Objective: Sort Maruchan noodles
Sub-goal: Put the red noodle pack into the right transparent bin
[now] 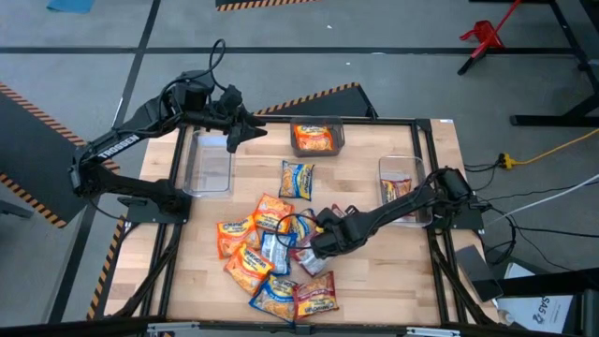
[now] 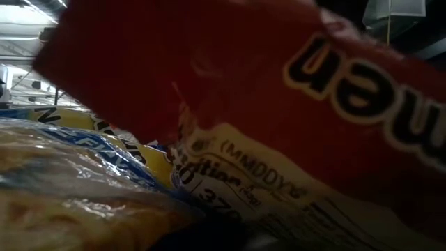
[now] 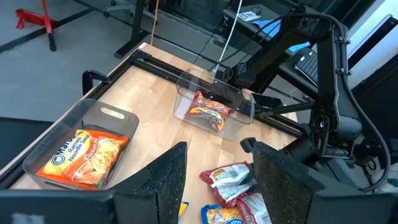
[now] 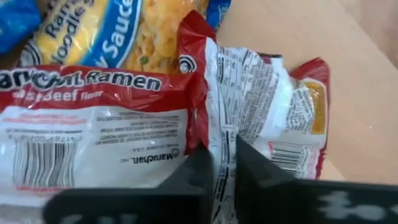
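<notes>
From above, the desk (image 1: pixel 374 271) carries a loose pile of noodle packets (image 1: pixel 271 257) near its front middle, one blue-and-yellow packet (image 1: pixel 297 179) lying apart toward the back, and three clear bins: the left bin (image 1: pixel 208 164), the back bin (image 1: pixel 316 138) holding an orange packet (image 1: pixel 314 140), and the right bin (image 1: pixel 401 183). Both the high view and the left wrist view show that the right bin holds a red packet (image 3: pixel 210 112). The low view is almost filled by a red wrapper (image 2: pixel 279 90) pressed close to the lens, with a blue-and-yellow one beneath. The left arm reaches over the back edge by the left bin, its left pincer (image 1: pixel 234 142) raised with fingers apart and nothing between them. The right arm stretches low from the right side to the pile, and the right wrist view shows the right pincer (image 4: pixel 222 171) clamped on the edge of a red-and-silver packet (image 4: pixel 261 99) that overlaps another red beef packet (image 4: pixel 93 118).
</notes>
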Robot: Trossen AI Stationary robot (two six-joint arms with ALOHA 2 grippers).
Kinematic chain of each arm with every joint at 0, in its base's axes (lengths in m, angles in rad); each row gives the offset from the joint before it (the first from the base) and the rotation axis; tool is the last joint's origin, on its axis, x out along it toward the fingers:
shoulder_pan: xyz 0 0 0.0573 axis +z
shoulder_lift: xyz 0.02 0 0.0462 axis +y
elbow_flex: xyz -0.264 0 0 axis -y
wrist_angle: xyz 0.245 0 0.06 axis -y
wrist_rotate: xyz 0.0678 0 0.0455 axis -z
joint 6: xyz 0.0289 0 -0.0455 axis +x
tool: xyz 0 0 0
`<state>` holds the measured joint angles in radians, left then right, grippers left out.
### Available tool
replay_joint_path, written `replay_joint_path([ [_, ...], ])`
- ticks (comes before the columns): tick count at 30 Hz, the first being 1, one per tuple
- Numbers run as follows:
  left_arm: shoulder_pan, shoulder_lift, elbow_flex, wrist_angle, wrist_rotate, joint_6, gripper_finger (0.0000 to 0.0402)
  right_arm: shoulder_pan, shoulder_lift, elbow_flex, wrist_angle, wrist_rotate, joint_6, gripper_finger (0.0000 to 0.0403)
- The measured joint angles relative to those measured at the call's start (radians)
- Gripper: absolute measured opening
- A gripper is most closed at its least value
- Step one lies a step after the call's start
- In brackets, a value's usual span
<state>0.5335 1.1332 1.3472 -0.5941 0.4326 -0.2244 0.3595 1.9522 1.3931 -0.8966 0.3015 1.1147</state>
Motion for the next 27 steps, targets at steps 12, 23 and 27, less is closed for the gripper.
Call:
replay_joint_path([
  [12,0.000,0.000,0.000,0.004,0.000,0.000,0.0179,-0.041,-0.158,0.101,-0.128,0.057,-0.046,0.0005],
  [23,0.000,0.000,0.000,0.004,-0.001,0.000,0.0179,-0.047,-0.378,0.100,-0.154,0.182,0.021,0.0001],
  [27,0.000,0.000,0.000,0.004,-0.001,0.000,0.0179,-0.046,-0.429,0.100,-0.167,0.204,0.039,0.0001],
])
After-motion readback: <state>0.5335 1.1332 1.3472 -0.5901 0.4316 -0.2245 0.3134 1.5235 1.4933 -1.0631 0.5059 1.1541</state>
